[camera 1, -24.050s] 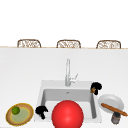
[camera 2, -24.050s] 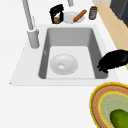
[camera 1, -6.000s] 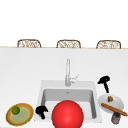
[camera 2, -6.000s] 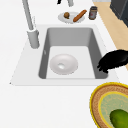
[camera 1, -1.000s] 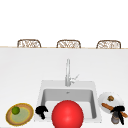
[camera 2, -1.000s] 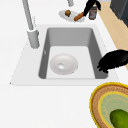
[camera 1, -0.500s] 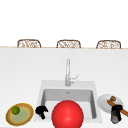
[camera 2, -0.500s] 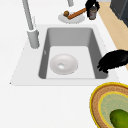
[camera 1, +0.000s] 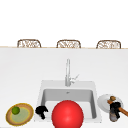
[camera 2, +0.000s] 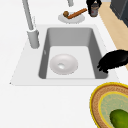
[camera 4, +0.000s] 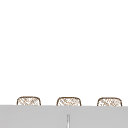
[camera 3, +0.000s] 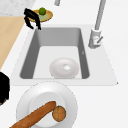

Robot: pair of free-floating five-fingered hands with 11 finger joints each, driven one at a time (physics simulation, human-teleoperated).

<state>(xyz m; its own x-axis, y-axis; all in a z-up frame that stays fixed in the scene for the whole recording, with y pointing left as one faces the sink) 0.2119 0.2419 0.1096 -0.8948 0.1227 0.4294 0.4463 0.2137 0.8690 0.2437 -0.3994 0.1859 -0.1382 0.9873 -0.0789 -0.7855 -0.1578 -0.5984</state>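
Observation:
My right hand (camera 1: 115, 107) sits on top of a small dark jar (camera 1: 113, 117) at the counter's front right, fingers curled down round its lid. In the left side view the right hand (camera 2: 93, 2) caps the jar (camera 2: 94, 10) beside a white plate (camera 2: 75, 19). That plate (camera 1: 103, 101) carries a baguette (camera 1: 119, 109) and a round brown roll (camera 1: 112, 98). My left hand (camera 1: 41, 110) hovers with relaxed fingers, holding nothing, over the sink's front left corner, next to a woven plate (camera 1: 27, 116) with a lime (camera 1: 16, 110).
A white bowl (camera 2: 63, 64) lies upside down in the sink basin (camera 1: 50, 95). The tall faucet (camera 1: 67, 72) stands at the sink's back edge. A big red ball (camera 1: 67, 114) covers the sink's front edge in the front view. Chair backs (camera 1: 68, 43) line the counter's far side.
Over the last second my right hand barely moved, already down on the jar and closed round its top. The left hand stayed put.

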